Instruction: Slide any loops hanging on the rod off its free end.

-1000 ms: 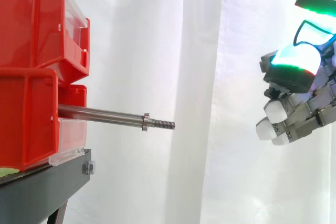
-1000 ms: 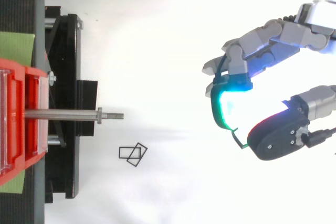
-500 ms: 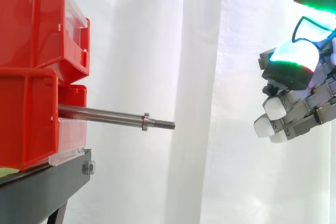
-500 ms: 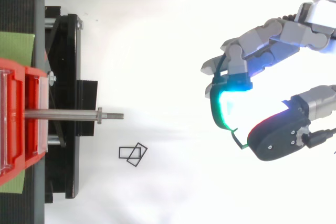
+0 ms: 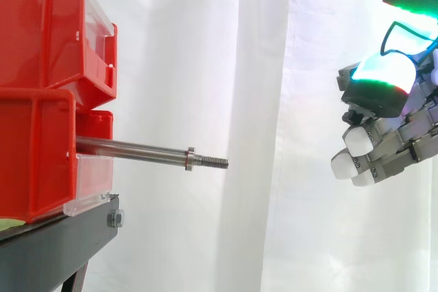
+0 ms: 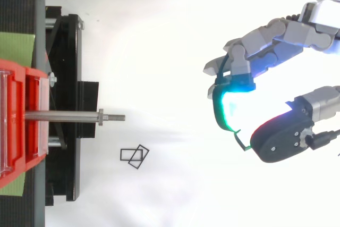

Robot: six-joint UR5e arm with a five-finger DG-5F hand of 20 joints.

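- The rod (image 5: pixel 133 148) sticks out level from the lower red bin (image 5: pixel 34 155) and points right. Its shaft is bare.
- A small collar (image 5: pixel 190 158) sits near the rod's free end, with the threaded tip (image 5: pixel 215 163) just past it.
- A thin green loop (image 6: pixel 217 111) is well to the right of the tip, clear of the rod. It arcs from a curled finger (image 6: pixel 236 67) down to the thumb (image 6: pixel 279 141).
- The hand (image 6: pixel 287 38) hangs at the right, well apart from the rod and a little above its level in the side view. Its fingers are curled toward the thumb and pinch the loop between them.
- The pads nearest the loop glow green, while the lower pads (image 5: pixel 357 143) in the side view are white.
- Two small black square outlines (image 6: pixel 134 156) lie overlapping on the white floor, just right of the stand and on the near side of the rod.
- A second red bin (image 5: pixel 48 32) is stacked on the lower one, with a clear front panel facing right.
- Both bins rest on the black stand (image 5: pixel 61 241) at the left.
- A green patch (image 6: pixel 16 49) lies on the stand beside the bins, on the far side.
- A white curtain (image 5: pixel 260 66) hangs behind everything.
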